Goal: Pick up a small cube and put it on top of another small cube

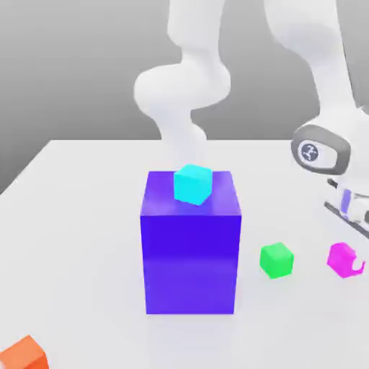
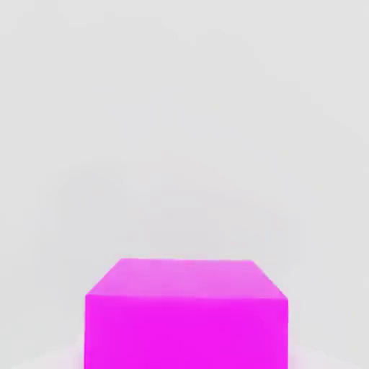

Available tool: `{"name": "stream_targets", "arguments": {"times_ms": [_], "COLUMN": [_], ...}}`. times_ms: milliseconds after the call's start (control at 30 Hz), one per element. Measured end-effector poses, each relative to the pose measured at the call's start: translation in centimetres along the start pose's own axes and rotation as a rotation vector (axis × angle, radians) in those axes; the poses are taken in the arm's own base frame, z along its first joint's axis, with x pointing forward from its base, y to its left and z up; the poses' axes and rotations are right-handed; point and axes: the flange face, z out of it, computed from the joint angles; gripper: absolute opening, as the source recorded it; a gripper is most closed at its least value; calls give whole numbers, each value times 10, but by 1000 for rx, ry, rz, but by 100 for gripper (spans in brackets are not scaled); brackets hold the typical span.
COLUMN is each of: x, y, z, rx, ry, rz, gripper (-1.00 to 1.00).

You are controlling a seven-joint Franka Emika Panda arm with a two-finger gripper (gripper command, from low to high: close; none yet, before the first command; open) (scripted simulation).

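Pink cube is the small one that has to move. It sits on the white table, off to the exterior view's right of the big blue block and apart from it. The green cube sits between the blue block and the pink cube, close to both but touching neither.

The gripper is down at the pink cube, on the side away from the blue block. Its fingers look pressed together on the pink cube, pinching it. In the hand view the pink cube looks big and close, right by the hand.

So the grab looks done, or very nearly done. The pink cube looks like it is on the table and not in the air yet. The green cube has nothing on top of it.

What is left, I think: lift the pink cube up, carry it toward the blue block until it is over the green cube, set it down on top, and let go.

A cyan cube rests on top of the blue block. An orange cube lies far from the blue block, at the near corner of the table.
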Motion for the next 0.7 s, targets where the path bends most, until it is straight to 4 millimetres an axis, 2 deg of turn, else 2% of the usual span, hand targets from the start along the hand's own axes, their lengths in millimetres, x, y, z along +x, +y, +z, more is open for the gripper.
{"name": "stream_targets", "arguments": {"times_ms": [167,333,433,600,633,700], "x": [-48,-99,-109,-111,-112,-112], "y": [3,3,4,5,5,6], "z": [-25,-39,-26,13,21,21], "rx": [13,-5,-14,-15,-15,-15], "ry": [5,1,-1,-1,-1,-1], "rz": [141,280,314,319,319,323], "gripper": [-100,-100,-100,-100,100,100]}}
